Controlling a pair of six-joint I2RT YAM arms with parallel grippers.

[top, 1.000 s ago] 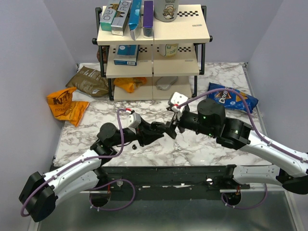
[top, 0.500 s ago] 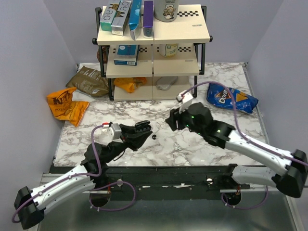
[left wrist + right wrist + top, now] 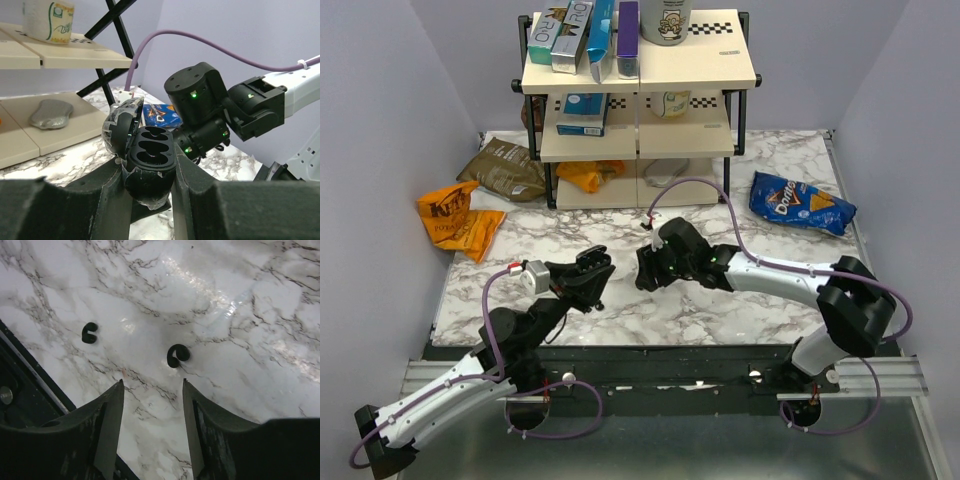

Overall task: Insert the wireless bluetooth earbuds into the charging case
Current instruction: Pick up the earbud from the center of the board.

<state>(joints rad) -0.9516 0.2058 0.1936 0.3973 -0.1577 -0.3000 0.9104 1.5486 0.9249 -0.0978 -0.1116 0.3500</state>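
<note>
My left gripper (image 3: 149, 176) is shut on the charging case (image 3: 148, 159), a glossy black oval with its lid hinged open and its two sockets empty. It holds the case above the table; in the top view the case (image 3: 590, 266) sits at the left gripper (image 3: 588, 280). My right gripper (image 3: 646, 272) is open and empty, pointing down close to the marble. In the right wrist view two tiny black earbuds lie on the table: one (image 3: 177, 354) just ahead of the open right gripper (image 3: 152, 384), the other (image 3: 90, 333) further left. I can make out only one of them in the top view.
A tiered shelf rack (image 3: 640, 100) with boxes stands at the back. A blue Doritos bag (image 3: 800, 203) lies at the right; an orange bag (image 3: 455, 215) and a brown bag (image 3: 505, 168) lie at the left. The table's dark front rail (image 3: 20, 390) runs near the left earbud.
My left arm has drawn back to the left with the open case. My right arm has swung left and lowered over the table, fingers now just behind one earbud.
</note>
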